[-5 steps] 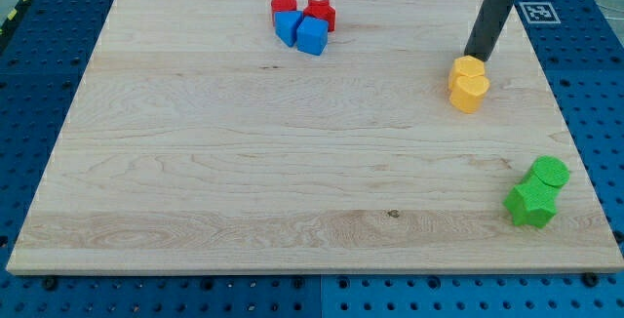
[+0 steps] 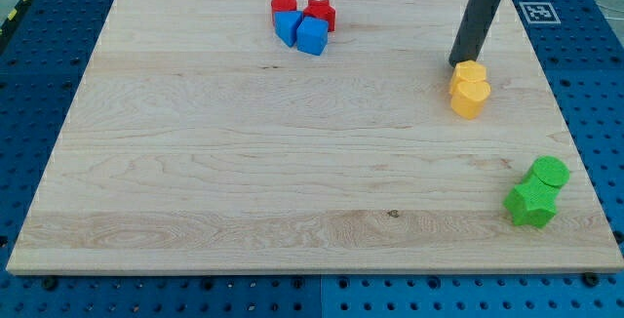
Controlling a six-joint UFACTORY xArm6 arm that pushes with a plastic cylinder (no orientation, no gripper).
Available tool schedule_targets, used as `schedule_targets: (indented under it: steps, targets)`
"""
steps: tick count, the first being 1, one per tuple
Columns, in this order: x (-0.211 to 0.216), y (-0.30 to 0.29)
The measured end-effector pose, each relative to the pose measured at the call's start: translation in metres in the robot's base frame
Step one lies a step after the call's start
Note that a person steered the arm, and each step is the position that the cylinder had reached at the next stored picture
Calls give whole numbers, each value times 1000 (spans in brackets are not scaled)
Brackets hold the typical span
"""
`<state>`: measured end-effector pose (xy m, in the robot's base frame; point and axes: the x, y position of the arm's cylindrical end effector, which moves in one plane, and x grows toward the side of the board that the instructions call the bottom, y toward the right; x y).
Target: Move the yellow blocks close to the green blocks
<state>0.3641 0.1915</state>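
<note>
Two yellow blocks sit pressed together at the view's right: a yellow hexagon-like block [image 2: 471,72] above a yellow heart-shaped block [image 2: 469,97]. My tip [image 2: 458,62] stands just above and to the left of the upper yellow block, at its edge. Two green blocks lie at the lower right, touching: a green round block [image 2: 550,174] and a green star-shaped block [image 2: 530,204] below it. The yellow pair is well above the green pair, with bare board between them.
A cluster of two red blocks [image 2: 319,13] and two blue blocks [image 2: 311,35] sits at the top centre. The wooden board [image 2: 244,162] ends just right of the green blocks. A marker tag [image 2: 536,12] lies beyond the top right corner.
My tip has shifted to the left by a small amount along the top of the yellow blocks. The yellow pair has barely moved.
</note>
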Motion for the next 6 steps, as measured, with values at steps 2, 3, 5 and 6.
schedule_targets:
  steps: [2,3,5,6]
  targets:
    - [33,1]
    - [47,1]
    - [76,1]
    - [92,1]
